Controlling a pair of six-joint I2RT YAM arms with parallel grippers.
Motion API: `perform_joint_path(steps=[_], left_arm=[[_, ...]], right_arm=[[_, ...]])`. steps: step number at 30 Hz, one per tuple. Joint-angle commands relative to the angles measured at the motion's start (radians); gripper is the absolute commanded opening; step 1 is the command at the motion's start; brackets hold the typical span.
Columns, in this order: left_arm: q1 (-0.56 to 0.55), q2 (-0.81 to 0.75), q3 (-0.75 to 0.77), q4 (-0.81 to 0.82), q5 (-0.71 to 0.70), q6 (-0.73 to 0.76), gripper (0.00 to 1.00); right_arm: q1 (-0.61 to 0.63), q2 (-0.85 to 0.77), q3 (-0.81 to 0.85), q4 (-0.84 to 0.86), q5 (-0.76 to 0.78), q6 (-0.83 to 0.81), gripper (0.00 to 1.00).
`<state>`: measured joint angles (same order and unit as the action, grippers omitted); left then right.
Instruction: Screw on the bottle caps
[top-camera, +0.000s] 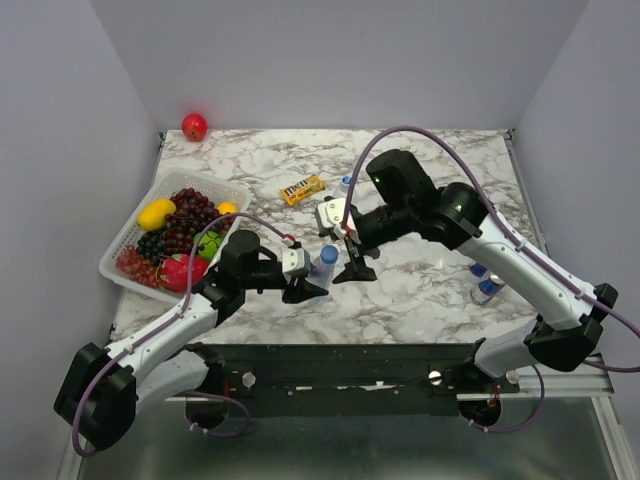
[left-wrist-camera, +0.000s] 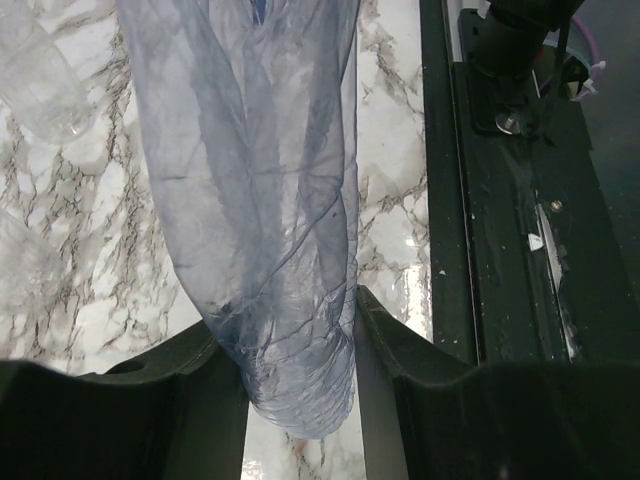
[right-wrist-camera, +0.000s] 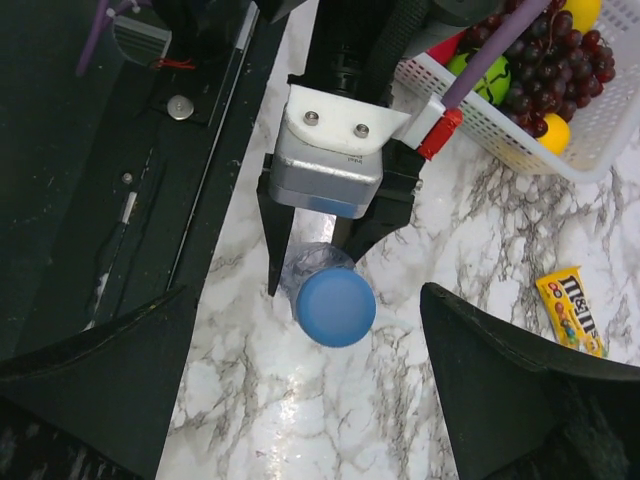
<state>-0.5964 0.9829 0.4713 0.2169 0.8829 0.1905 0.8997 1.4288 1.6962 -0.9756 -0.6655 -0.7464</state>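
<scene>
Jaws of the left gripper (left-wrist-camera: 300, 345) are clamped on the lower end of the slim blue-tinted bottle (left-wrist-camera: 260, 190), pinching its thin wall and holding it slightly tilted, neck up, over the marble table (top-camera: 430, 290) near the front edge. A blue cap (right-wrist-camera: 335, 306) sits on the bottle's neck. The right gripper (right-wrist-camera: 310, 385) hovers around that cap with its fingers spread wide, touching nothing. A colourless bottle (left-wrist-camera: 40, 80) lies on the table nearby. A white basket (top-camera: 120, 245) of fruit stands at the left, an M&M's packet (top-camera: 302, 189) lies behind the grippers, and a red apple (top-camera: 194, 126) rests at the far edge.
</scene>
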Motion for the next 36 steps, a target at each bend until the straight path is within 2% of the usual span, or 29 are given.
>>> perform_joint_path(steps=[1, 13, 22, 28, 36], left_arm=[[0.007, 0.008, 0.044, -0.028, 0.059, 0.004, 0.00], [0.070, 0.020, 0.030, 0.157, 0.030, -0.221, 0.00], [0.087, 0.014, 0.024, 0.127, 0.042, -0.168, 0.00], [0.080, 0.026, 0.044, 0.035, 0.085, -0.088, 0.00], [0.078, 0.019, 0.067, 0.032, 0.070, -0.100, 0.00]], right_arm=[[-0.001, 0.027, 0.023, 0.031, -0.085, -0.054, 1.00], [-0.001, 0.041, 0.066, -0.034, -0.034, -0.038, 0.99], [-0.002, 0.024, 0.043, 0.020, -0.002, 0.016, 0.99], [-0.002, 0.056, 0.085, 0.058, -0.029, 0.036, 1.00], [-0.002, 0.081, 0.085, 0.043, -0.028, 0.027, 1.00]])
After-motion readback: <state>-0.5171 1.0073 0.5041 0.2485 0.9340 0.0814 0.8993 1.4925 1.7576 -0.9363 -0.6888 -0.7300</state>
